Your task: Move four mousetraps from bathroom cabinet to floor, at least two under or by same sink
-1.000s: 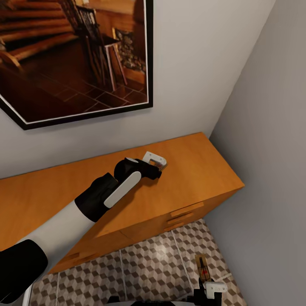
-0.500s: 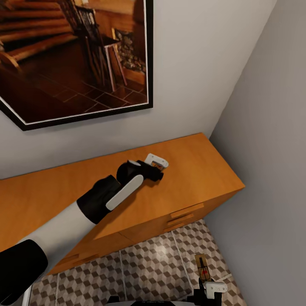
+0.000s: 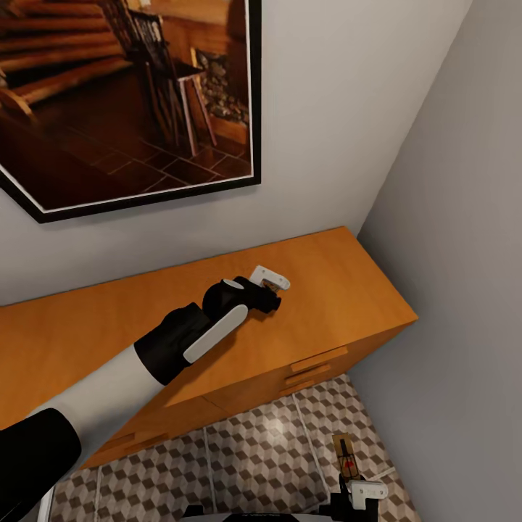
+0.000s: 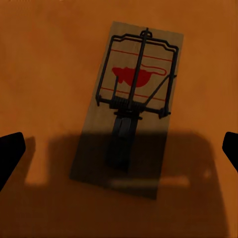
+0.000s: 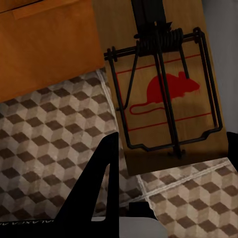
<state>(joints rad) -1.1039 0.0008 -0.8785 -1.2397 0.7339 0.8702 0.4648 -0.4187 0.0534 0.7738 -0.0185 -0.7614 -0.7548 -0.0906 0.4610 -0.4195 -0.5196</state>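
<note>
Over the cabinet (image 3: 319,290), left gripper (image 3: 279,288) spread wide above mousetrap (image 4: 131,104), seemingly untouched

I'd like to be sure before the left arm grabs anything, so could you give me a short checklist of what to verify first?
1. Left gripper over the cabinet top: ok.
2. Mousetrap on the cabinet lies between the open fingers: ok.
3. Fingers touching that trap: not ok, still apart.
4. Right gripper grips its mousetrap: ok.
5. Bathroom floor tiles below the right gripper free of objects: ok.
6. Sink nearby: cannot tell.

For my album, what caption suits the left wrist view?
Open left pincer poised above a mousetrap lying on the cabinet.
</note>
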